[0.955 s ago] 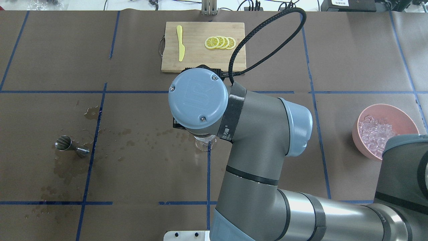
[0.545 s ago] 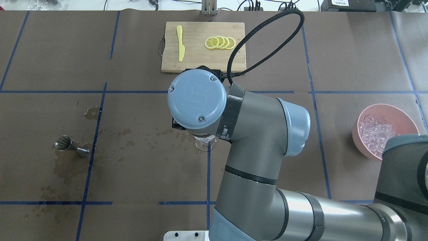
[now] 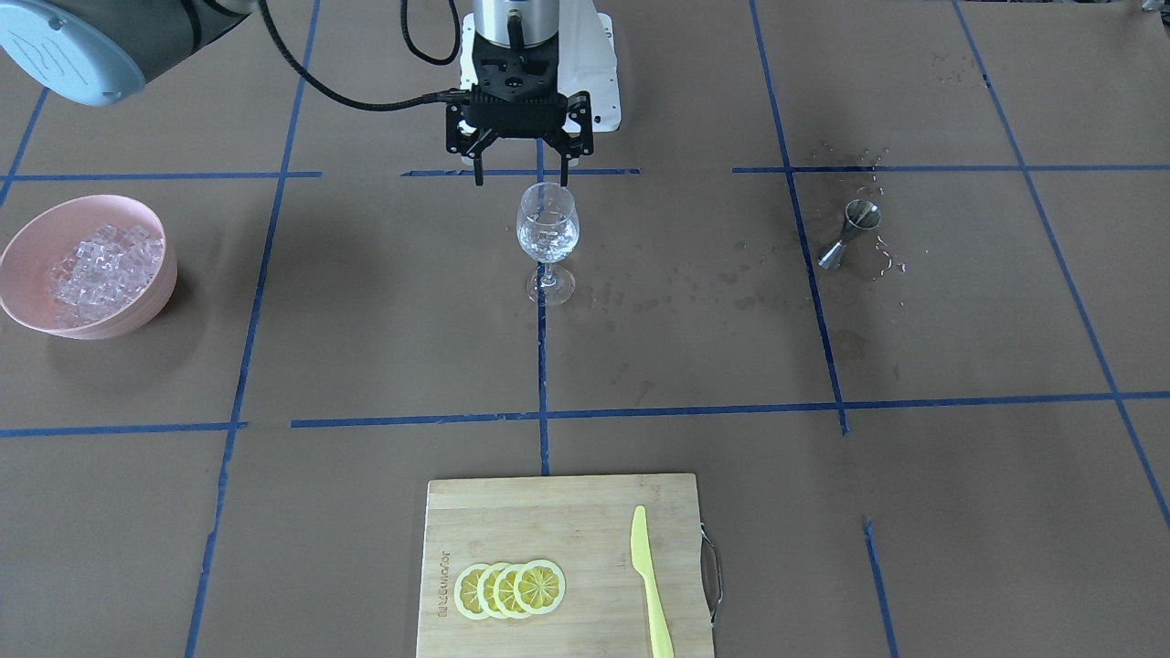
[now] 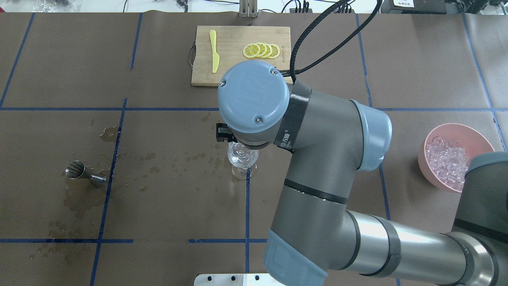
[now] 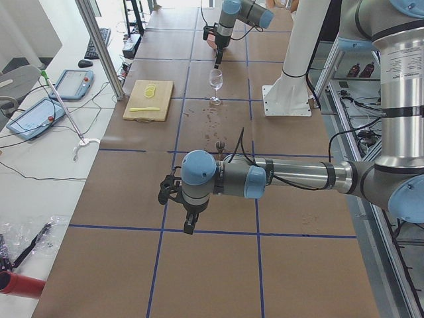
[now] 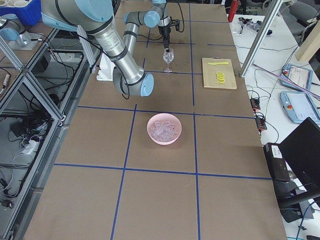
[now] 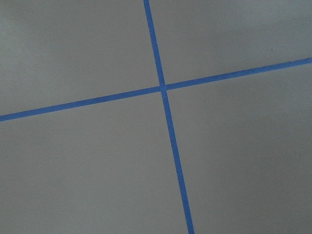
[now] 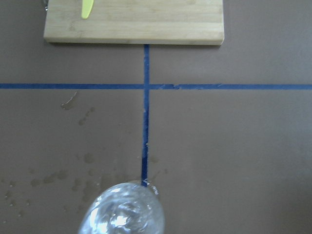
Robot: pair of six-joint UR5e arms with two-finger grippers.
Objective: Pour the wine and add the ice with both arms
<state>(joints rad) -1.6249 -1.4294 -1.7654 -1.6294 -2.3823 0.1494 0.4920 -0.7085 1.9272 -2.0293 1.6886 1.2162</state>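
A clear stemmed glass (image 3: 547, 228) stands at mid-table with whitish ice cubes (image 3: 546, 241) in its bowl. It also shows in the overhead view (image 4: 242, 157) and the right wrist view (image 8: 122, 217). More ice (image 3: 91, 265) fills a pink bowl (image 3: 32, 233). My right gripper (image 3: 521, 181) hangs open and empty just above and behind the glass rim, touching nothing. My left gripper (image 5: 190, 228) hangs over bare table far from the glass, and I cannot tell whether it is open. Its wrist view shows only bare table and blue tape.
A steel jigger (image 3: 850, 233) lies on its side among wet spots (image 3: 731, 274) on my left of the glass. A bamboo cutting board (image 3: 548, 512) with lemon slices (image 3: 510, 589) and a yellow knife (image 3: 647, 576) sits at the far edge.
The right arm's wrist has shifted toward the far right in the overhead view, and more of the glass now shows beneath it. The jigger, bowl and board have not moved.
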